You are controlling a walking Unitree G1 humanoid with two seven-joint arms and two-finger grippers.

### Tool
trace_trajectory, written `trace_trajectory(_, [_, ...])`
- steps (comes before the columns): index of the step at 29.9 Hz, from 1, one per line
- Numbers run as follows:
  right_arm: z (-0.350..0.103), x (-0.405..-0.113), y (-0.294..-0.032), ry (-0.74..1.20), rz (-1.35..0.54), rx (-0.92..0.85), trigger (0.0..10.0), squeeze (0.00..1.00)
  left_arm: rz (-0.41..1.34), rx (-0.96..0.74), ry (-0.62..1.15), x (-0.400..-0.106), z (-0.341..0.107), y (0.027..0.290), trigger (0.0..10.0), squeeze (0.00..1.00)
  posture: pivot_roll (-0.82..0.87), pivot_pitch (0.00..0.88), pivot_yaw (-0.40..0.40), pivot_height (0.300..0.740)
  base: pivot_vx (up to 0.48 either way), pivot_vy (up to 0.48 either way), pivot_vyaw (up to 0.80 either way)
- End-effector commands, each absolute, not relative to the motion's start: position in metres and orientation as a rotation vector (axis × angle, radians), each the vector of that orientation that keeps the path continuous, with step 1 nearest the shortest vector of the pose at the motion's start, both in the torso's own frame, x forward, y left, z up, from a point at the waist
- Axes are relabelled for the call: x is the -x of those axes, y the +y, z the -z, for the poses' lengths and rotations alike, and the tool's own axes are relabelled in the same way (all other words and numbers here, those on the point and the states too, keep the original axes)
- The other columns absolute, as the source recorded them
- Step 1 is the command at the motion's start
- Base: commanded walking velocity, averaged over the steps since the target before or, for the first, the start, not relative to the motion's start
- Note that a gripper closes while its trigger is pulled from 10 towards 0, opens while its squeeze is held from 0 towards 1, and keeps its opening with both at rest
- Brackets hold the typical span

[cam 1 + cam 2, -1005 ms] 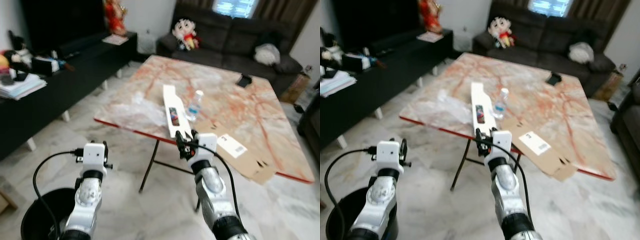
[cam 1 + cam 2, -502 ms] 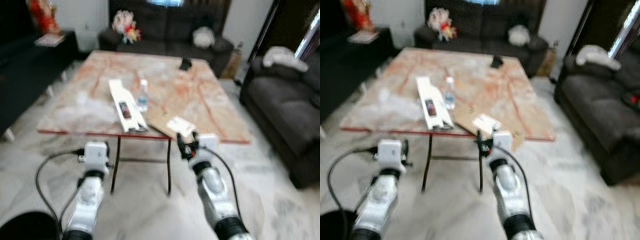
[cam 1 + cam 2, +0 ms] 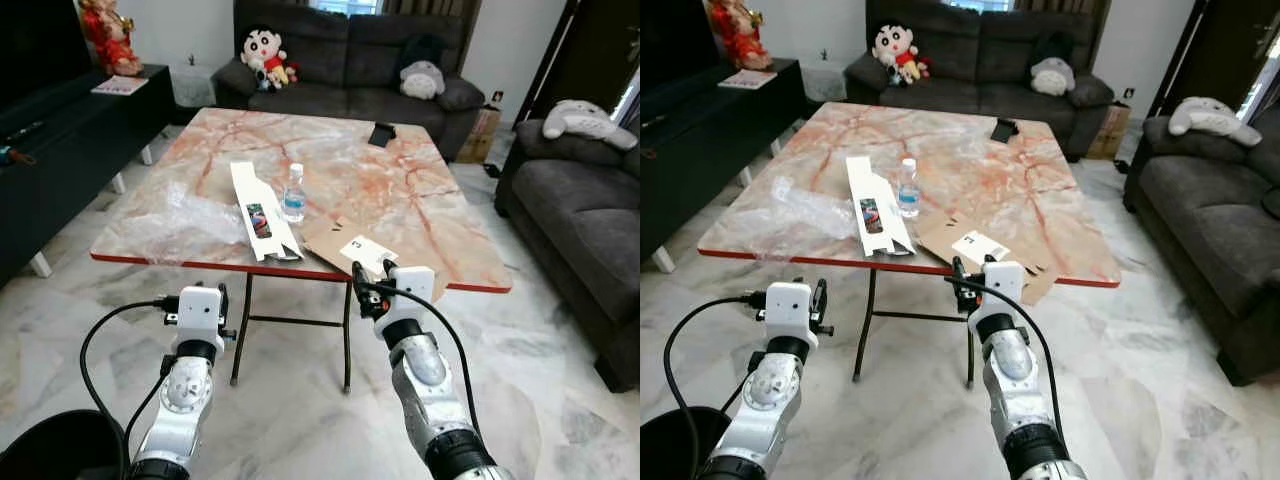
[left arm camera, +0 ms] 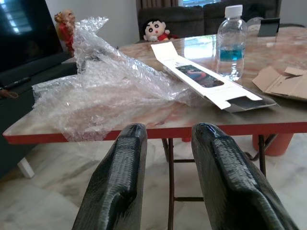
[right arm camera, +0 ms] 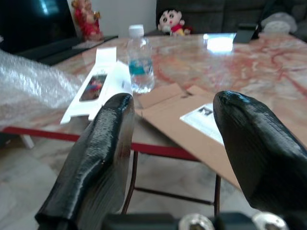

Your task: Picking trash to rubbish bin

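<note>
Your left claw (image 4: 163,182) and right claw (image 5: 177,158) both hang empty before the bench (image 3: 420,200), fingers parted, the right wider. On the bench lie bubble wrap (image 3: 175,215), a white box (image 3: 262,210), a bottle (image 3: 293,193) just beside it, and flat cardboard (image 3: 350,245) at the near edge. The bin (image 3: 55,450) sits on the floor by your left arm.

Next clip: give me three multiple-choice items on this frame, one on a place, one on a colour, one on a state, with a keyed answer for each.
1. Where is the bubble wrap?
A. on the sofa
B. on the table's left part
C. in the bin

2. What colour is the water bottle cap?
A. white
B. red
C. green

3. How is the right gripper?
A. shut on cardboard
B. open, empty
C. shut on the bottle

Answers: 1 B, it lies on the marble table beside the long white box. 2 A, the cap shows white. 3 B, its fingers stand apart, short of the flattened cardboard.
</note>
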State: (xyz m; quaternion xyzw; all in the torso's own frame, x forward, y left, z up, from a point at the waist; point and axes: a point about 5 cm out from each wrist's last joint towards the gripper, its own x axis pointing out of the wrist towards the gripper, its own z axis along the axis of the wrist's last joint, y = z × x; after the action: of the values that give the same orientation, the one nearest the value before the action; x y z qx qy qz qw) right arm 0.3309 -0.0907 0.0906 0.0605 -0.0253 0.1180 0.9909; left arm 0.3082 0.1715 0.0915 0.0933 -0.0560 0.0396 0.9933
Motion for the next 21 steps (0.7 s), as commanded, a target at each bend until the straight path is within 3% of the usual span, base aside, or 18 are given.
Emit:
trace_trajectory(1, [-0.0929,-0.3335,-0.0885,-0.046,-0.249,-0.103,10.0,0.0,-0.087,-0.191,-0.107,-0.3104,-0.0946,0.1713,10.0,0.0,0.18,0.0,-0.064,0.74,0.0,0.0,0.0])
trace_trajectory(3, [-0.0929,-0.3329,-0.0858,-0.048,-0.269,-0.085,10.0,0.0,-0.1,-0.184,-0.104,-0.3111,-0.0946,0.1736,10.0,0.0,0.18,0.0,-0.061,0.74,0.0,0.0,0.0])
trace_trajectory(13, [-0.0947,-0.3307,-0.0811,-0.069,-0.292,-0.093,10.0,0.0,-0.107,-0.188,-0.108,-0.3105,-0.0957,0.176,10.0,0.0,0.18,0.0,-0.055,0.74,0.0,0.0,0.72])
trace_trajectory(21, [-0.0928,-0.3332,-0.0833,-0.043,-0.267,-0.097,10.0,0.0,-0.11,-0.191,-0.104,-0.3132,-0.0976,0.1765,10.0,0.0,0.18,0.0,-0.055,0.74,0.249,0.0,0.0])
